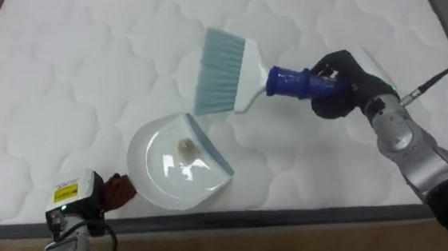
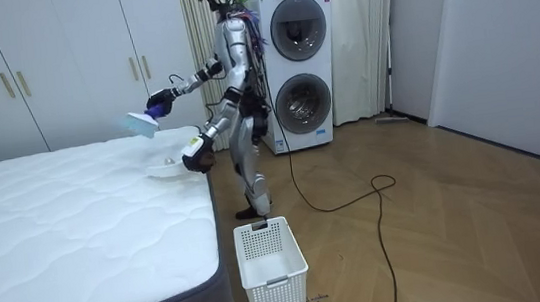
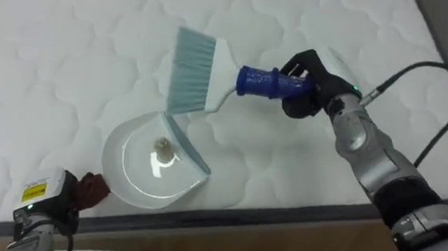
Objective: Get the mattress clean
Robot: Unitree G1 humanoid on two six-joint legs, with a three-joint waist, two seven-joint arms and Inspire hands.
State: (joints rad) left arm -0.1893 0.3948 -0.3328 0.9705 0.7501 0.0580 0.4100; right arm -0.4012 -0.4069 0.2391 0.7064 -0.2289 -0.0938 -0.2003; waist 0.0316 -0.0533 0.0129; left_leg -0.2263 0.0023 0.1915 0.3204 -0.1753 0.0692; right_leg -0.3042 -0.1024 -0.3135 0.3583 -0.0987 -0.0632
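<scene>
Right hand [image 1: 337, 84] clamped on the brush [image 1: 224, 69], its bristles by the dustpan [image 1: 164, 178] at the bed [image 1: 60, 74]'s near edge. The left hand [image 1: 117, 190] grips the pan. A hard sweep could flick the crumb [image 1: 185, 148] out.

One bed [image 1: 84, 72], one brush [image 1: 224, 69], one dustpan [image 1: 160, 182], one crumb [image 1: 186, 148], one basket [image 2: 270, 262], two stacked washing machines [image 2: 294, 28]

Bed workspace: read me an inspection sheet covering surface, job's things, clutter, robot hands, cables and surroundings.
Surface: white quilted mattress, bare of bedding.
Job's things: white dustpan near the mattress's front edge, small bit of debris in it; brush, bristles by its rim.
Clutter: nothing seen.
Robot hands: right robot hand curled round the brush's blue handle; left robot hand at the dustpan's near end.
Cables: only the robot's own.
Surroundings: white basket on the wood floor, stacked washing machines, wardrobes.
</scene>
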